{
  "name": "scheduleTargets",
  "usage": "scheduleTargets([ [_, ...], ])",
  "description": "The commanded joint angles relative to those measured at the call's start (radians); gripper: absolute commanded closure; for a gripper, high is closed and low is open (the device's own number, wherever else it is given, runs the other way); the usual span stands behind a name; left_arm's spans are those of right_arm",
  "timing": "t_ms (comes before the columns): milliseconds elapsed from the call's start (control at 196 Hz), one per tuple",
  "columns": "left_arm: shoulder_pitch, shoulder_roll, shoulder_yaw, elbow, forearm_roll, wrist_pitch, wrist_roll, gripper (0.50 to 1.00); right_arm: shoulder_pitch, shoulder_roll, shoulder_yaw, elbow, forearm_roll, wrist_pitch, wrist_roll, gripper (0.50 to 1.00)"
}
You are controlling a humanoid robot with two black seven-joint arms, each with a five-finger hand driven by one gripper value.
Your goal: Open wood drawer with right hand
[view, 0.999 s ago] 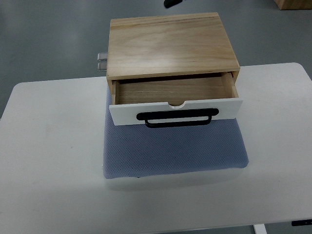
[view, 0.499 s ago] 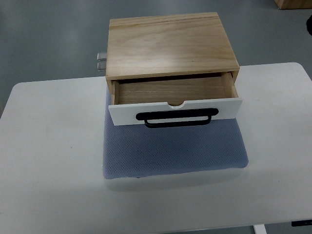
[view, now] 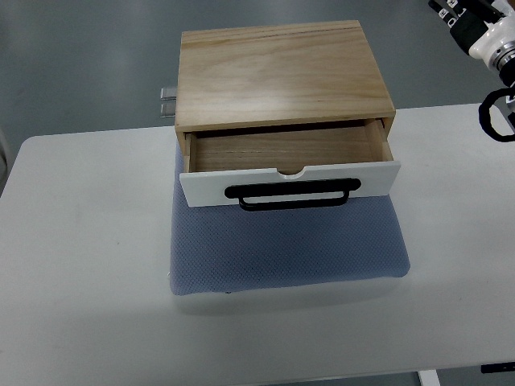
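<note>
You are looking down at a white rectangular table (view: 88, 241) with rounded corners, standing over a grey floor (view: 80, 64). A blue-grey textured mesh mat (view: 290, 245) is lying flat near the table's middle, its front edge running slightly askew to the table's front edge. Two small silver metal cylinders (view: 168, 102) are poking out from the left side of a wooden box near its back, one above the other.

right robot hand (view: 487, 40) in black and white segments, black looped cable (view: 492, 121)
</note>
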Motion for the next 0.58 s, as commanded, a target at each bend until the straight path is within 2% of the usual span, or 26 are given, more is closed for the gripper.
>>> scheduleTargets([
  [0, 0.0, 0.0, -0.001, 0.0, 0.0, 0.0, 0.0, 0.5, -0.025, 0.025, 0.001, -0.03, 0.001, 0.009, 0.006, 0.556],
  [158, 0.0, 0.0, -0.001, 0.0, 0.0, 0.001, 0.0, 0.5, -0.055, 0.039, -0.002, -0.053, 0.0, 0.001, 0.052, 0.556],
  [408, 0.0, 0.0, -0.001, 0.0, 0.0, 0.0, 0.0, 0.5, -0.102, 0.079, -0.012, -0.082, -0.008, -0.039, 0.055, 0.556],
  [571, 0.0, 0.0, -0.001, 0.0, 0.0, 0.0, 0.0, 0.5, -0.113, 0.094, -0.006, -0.081, -0.007, -0.039, 0.066, 0.556],
])
